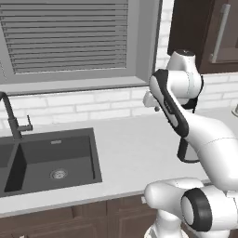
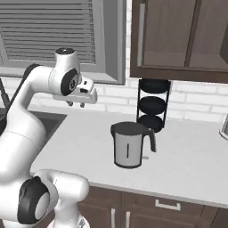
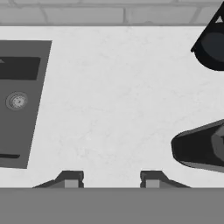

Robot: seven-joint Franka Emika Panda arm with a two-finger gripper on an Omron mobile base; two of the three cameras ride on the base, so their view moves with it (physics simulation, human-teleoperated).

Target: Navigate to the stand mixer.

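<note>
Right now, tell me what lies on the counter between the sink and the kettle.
Nothing: in the hand view, bare white countertop runs from the sink to the kettle. The open gripper hangs above that stretch.

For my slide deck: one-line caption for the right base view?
Robot arm's open gripper hovers above the counter beside a grey kettle.

sink [image 1: 51, 162] left, kettle [image 2: 129, 144] right on counter [image 2: 187, 160]

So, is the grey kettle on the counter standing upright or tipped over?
Upright. The right base view shows the kettle on its flat bottom on the counter, its opening facing up and its handle at the side.
</note>
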